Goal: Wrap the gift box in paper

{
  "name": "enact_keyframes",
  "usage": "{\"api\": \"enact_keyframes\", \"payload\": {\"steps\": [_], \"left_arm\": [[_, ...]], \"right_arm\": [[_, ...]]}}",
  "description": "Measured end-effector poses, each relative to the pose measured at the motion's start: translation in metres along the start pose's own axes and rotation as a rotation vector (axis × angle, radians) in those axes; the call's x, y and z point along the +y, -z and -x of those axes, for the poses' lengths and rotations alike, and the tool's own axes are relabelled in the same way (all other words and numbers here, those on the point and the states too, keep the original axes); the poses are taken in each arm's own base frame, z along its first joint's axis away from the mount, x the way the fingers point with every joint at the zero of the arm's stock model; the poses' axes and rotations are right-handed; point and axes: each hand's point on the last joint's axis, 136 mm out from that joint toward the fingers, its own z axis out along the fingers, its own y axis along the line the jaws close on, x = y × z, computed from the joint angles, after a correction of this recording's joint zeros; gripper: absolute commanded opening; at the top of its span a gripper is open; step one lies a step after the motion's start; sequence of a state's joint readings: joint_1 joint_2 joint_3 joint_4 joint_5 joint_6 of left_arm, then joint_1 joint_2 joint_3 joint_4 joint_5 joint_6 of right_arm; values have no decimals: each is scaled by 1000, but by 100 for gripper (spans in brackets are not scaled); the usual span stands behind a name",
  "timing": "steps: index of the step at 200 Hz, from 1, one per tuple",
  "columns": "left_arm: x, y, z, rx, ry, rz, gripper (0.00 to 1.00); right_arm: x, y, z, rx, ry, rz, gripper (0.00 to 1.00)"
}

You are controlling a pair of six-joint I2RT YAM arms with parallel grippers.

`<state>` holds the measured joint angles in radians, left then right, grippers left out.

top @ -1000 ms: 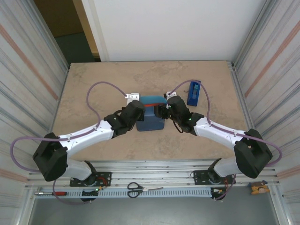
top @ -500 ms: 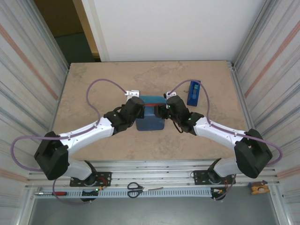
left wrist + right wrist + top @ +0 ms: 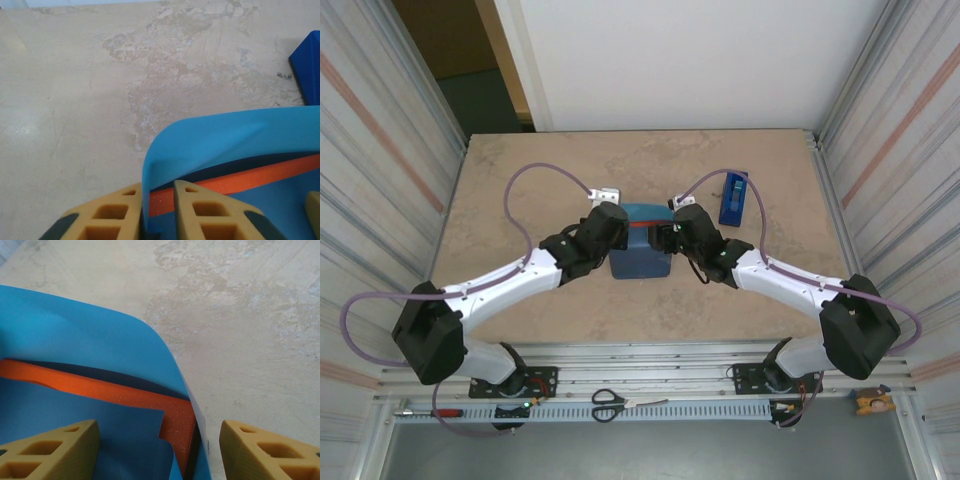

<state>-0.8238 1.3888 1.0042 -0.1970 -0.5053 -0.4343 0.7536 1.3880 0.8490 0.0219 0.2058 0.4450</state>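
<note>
The left gripper was narrowly open around the upturned edge of the paper, which curled over the gift box at the middle of the table, while the right gripper stood wide apart astride the box's orange corner, grasping nothing.

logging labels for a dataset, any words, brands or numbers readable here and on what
No text is readable in these views.
blue tape dispenser: a pale spot near its far end, too small to tell if it is print.
paper, gift box, table: plain, no marks.
</note>
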Motion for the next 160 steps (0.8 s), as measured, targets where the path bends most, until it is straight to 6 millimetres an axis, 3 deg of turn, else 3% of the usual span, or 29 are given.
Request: {"api": "enact_keyframes", "payload": {"steps": [19, 28, 61, 71, 92, 103, 120, 153, 160], "left_arm": [[0, 4, 6, -14, -7, -5, 12], [-1, 5, 8, -20, -3, -7, 0], [0, 6, 9, -20, -26, -6, 0], [1, 7, 9, -19, -31, -5, 18], [2, 7, 12, -23, -33, 0, 32], [3, 7, 15, -28, -36, 0, 27], [5, 7, 18, -32, -34, 4, 0], [9, 5, 20, -31, -35, 7, 0], [9, 6, 20, -31, -35, 2, 11]], "right_arm": [[0, 0, 0, 0, 0, -1, 64], [0, 0, 0, 1, 1, -1, 64], [0, -1, 0, 0, 1, -3, 64], [0, -1, 0, 0, 1, -3, 64], [0, -1, 0, 0, 1, -3, 64], [0, -1, 0, 1, 2, -4, 64], [0, -1, 1, 0, 2, -6, 64], [0, 0, 1, 1, 2, -8, 65], [0, 0, 1, 1, 2, -8, 65]]}}
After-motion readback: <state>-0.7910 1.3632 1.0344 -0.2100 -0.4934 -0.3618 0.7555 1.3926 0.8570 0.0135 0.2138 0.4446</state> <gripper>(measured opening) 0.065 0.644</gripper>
